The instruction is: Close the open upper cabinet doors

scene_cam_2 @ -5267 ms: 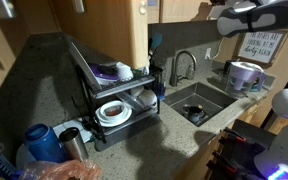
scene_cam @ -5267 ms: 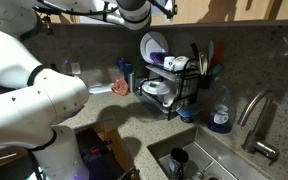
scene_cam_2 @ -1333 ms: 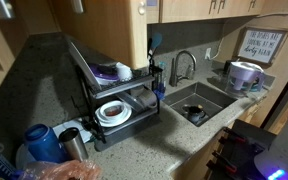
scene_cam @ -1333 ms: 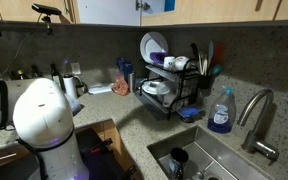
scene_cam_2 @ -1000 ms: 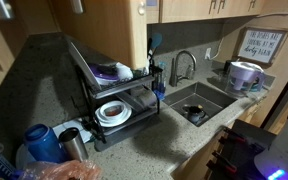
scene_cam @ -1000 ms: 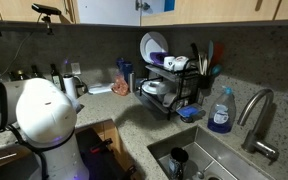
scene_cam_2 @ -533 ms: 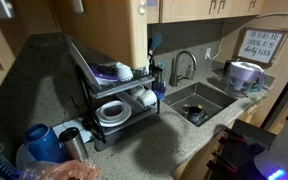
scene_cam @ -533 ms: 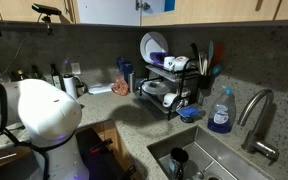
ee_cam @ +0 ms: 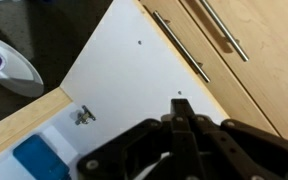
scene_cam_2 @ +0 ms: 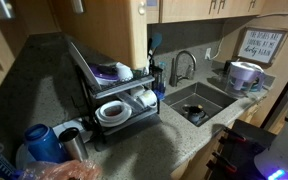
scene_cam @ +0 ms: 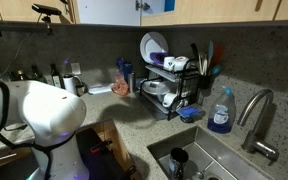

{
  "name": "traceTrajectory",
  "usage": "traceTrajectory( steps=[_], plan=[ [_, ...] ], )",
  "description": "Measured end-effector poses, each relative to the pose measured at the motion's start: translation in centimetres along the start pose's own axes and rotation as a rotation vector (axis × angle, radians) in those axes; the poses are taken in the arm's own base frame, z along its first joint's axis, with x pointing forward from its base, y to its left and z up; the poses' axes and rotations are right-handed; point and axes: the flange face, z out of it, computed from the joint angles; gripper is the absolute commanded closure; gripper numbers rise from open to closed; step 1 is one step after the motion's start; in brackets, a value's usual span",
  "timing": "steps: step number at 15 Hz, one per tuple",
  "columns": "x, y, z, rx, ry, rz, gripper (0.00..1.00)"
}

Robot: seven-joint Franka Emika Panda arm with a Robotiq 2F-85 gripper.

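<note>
Closing the upper cabinet doors [ee_cam: 124, 60]: open pale inner face just ahead of the fingers [ee_cam: 180, 112], pinched together, holding nothing. Next, likely swinging that door fully closed.

Both exterior views are dim, the speckled grey stone counter [scene_cam_2: 174, 150] shadowed; in the wrist view the black gripper [ee_cam: 179, 110] blurs, the pale inner face of the upper cabinet door [ee_cam: 124, 70] beyond its jaws brightly lit

Open upper cabinet door [ee_cam: 134, 55] just ahead of my claw [ee_cam: 179, 112], pale inner face toward me. Light-brown doors [ee_cam: 269, 60] right of it look shut.
</note>
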Motion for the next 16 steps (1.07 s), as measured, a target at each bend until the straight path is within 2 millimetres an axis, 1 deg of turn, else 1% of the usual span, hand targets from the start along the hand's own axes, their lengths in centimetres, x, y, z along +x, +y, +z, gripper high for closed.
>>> traceTrajectory(
  steps=[5,8,9,11,16],
  plan=[
    [-1.8,-2.3,2.8,0.083,-0.047,0.015,1.0],
    [-2.6,-3.4,4.9,0.105,-0.058,0.015,0.99],
    [-2.7,-3.4,5.4,0.102,-0.065,0.014,0.99],
    [-2.7,-3.3,5.5,0.1,-0.066,0.014,0.99],
    [-2.7,-3.5,5.0,0.106,-0.057,0.01,1.0]
  ],
)
